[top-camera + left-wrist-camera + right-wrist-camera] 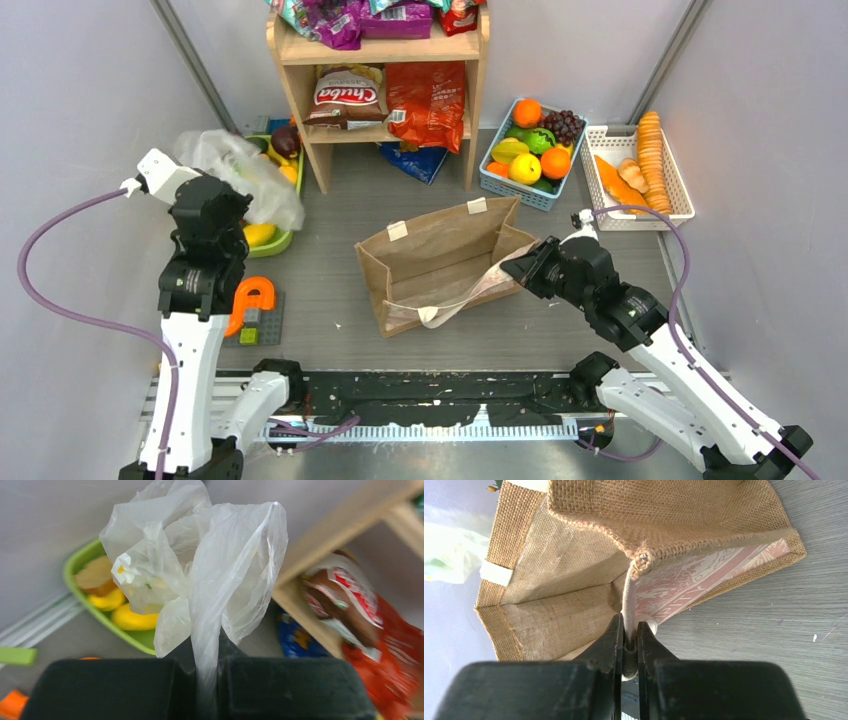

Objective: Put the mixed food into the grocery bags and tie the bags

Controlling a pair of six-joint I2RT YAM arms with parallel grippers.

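Observation:
A thin clear plastic bag point(200, 565) hangs over the green basket point(82, 560) at the left; my left gripper point(206, 680) is shut on a twisted strip of it. In the top view that plastic bag point(245, 175) sits above the left gripper point(225, 205). The tan burlap tote point(440, 262) stands open mid-table. My right gripper point(630, 637) is shut on its fabric rim, at the tote's right edge point(535, 262). Snack packets point(425, 100) fill the wooden shelf; fruits point(530, 150) lie in the blue basket.
A wooden shelf point(385, 50) stands at the back. A white basket point(640, 175) with orange bread-like pieces is at the back right. An orange toy block point(250, 300) rests on a grey plate near the left arm. Yellow fruit point(132, 620) lies in the green basket.

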